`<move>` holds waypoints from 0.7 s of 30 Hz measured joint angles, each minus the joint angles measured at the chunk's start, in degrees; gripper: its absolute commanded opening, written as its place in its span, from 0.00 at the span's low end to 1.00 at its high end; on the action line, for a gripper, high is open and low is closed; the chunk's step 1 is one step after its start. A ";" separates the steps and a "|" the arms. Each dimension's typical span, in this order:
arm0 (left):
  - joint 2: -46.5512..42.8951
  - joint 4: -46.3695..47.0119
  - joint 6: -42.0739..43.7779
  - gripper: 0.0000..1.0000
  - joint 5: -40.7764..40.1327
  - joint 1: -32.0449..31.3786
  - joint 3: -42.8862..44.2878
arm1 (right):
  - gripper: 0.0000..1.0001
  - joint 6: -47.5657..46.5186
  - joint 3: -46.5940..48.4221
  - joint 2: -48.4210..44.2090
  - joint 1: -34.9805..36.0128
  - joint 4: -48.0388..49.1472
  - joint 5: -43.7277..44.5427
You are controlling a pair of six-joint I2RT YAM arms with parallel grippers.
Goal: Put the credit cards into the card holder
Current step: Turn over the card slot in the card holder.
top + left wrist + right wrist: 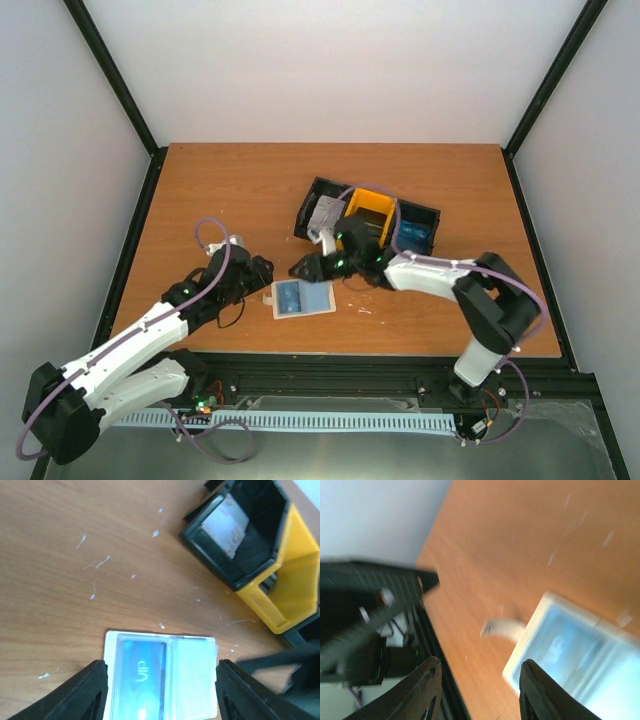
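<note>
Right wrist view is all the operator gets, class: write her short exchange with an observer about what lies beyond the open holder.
Operator: Are any cards outside the holder?
Observer: Yes. A grey-white card sits in the tray's black compartment, leftmost in the top view.
Operator: Where is the other arm?
Observer: The left gripper is open, in the air beside the card holder.

Count: 1 holder point(318, 299), 1 tray point(436, 214). 3 cards seen: VIP card point(288, 298), grey card point(322, 214), blue card point(413, 236). 2 arms: left arm point(140, 340), right arm point(440, 275).
</note>
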 measured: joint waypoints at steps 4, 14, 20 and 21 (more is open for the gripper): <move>-1.68 2.38 3.08 0.73 -0.37 0.00 0.24 | 0.52 -9.57 6.99 -6.84 -8.41 -8.70 3.96; -0.33 5.53 10.38 0.99 -0.79 0.46 4.28 | 0.54 -29.66 29.24 -2.51 -20.94 -27.08 11.80; 4.61 7.39 13.33 1.00 3.32 4.44 6.80 | 0.55 -41.07 38.75 5.81 -20.81 -35.87 14.99; 5.70 8.00 13.79 1.00 4.68 5.64 7.21 | 0.55 -42.95 40.24 7.13 -20.81 -37.16 14.91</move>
